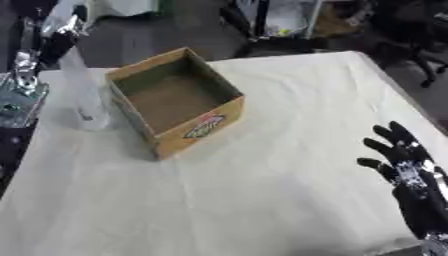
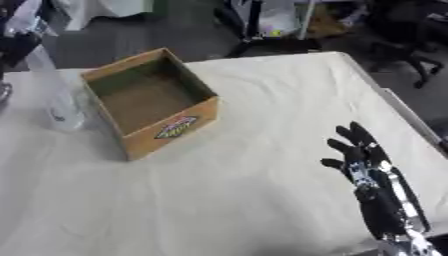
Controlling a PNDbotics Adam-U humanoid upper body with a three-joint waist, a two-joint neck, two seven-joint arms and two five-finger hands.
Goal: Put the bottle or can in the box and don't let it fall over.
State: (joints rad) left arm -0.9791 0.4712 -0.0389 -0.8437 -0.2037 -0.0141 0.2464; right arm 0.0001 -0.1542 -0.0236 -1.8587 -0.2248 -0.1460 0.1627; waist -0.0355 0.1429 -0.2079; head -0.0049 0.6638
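Nearest, at the lower right, the right hand (image 2: 367, 167) rests idle over the white-covered table (image 1: 262, 175), fingers straight and spread, holding nothing. Farther back, left of centre, an open cardboard box (image 1: 175, 100) with a printed logo on its front stands empty. Just beside its left wall a clear plastic bottle (image 1: 83, 92) stands upright on the table. Up there the left hand (image 1: 54, 42) is at the bottle's top; its fingers cannot be made out.
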